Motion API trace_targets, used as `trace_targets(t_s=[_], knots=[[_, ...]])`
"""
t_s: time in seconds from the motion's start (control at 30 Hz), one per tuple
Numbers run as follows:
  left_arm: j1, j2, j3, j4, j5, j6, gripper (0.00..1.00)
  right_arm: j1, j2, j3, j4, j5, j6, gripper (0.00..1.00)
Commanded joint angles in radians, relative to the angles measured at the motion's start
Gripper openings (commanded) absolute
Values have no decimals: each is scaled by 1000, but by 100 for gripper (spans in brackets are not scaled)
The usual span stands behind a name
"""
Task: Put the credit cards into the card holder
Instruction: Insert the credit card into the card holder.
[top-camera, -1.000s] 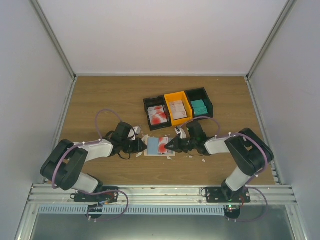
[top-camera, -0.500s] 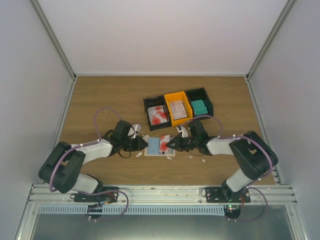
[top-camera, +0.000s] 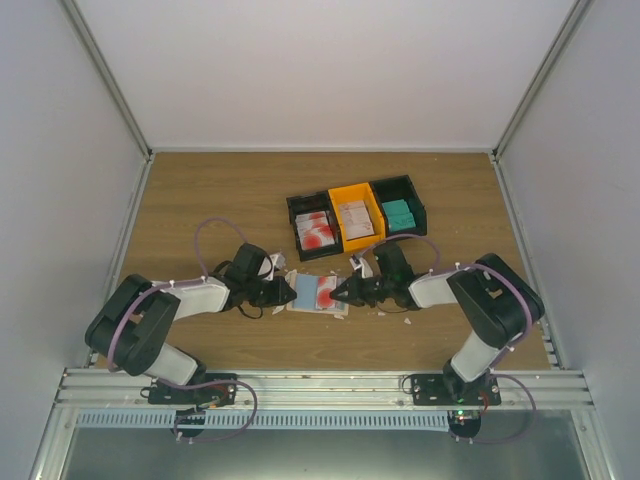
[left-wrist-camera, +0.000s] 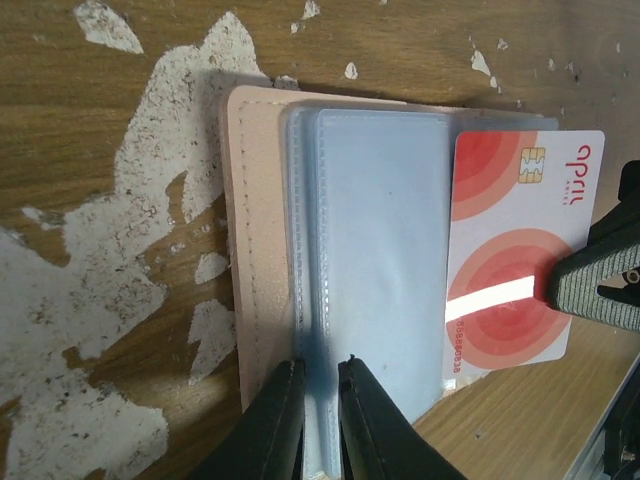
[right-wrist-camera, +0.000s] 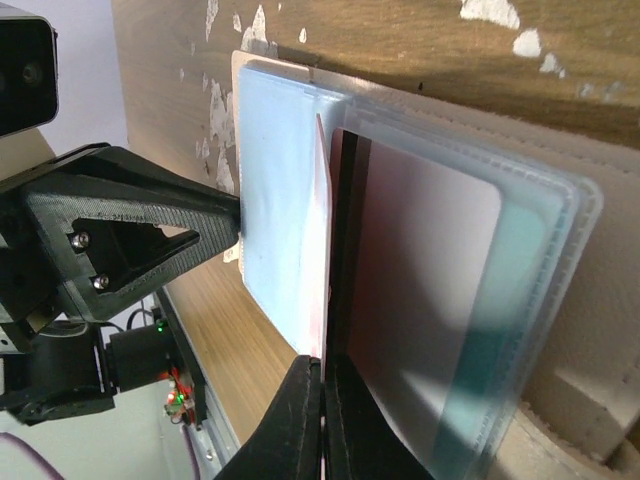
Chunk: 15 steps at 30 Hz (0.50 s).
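One credit card (left-wrist-camera: 505, 250), pinched in the right gripper (right-wrist-camera: 322, 368), has barely advanced mid-frame, still wholly outside the card holder (left-wrist-camera: 255, 230) at the left gripper (left-wrist-camera: 320, 372).

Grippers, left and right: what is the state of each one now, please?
Left gripper: slightly open, at the card holder's clear sleeve.
Right gripper: closed, holding the red-and-white card by its edge.
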Motion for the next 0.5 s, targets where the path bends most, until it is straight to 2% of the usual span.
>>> trace_targets(t_s=[0.0,0.47], knots=[[-12,21,5,39,-16,13,14,-6,35,8,46,-42,27,1],[-22,21,-9,40,-32,12,13,10,113,31,127,-56,102,1]])
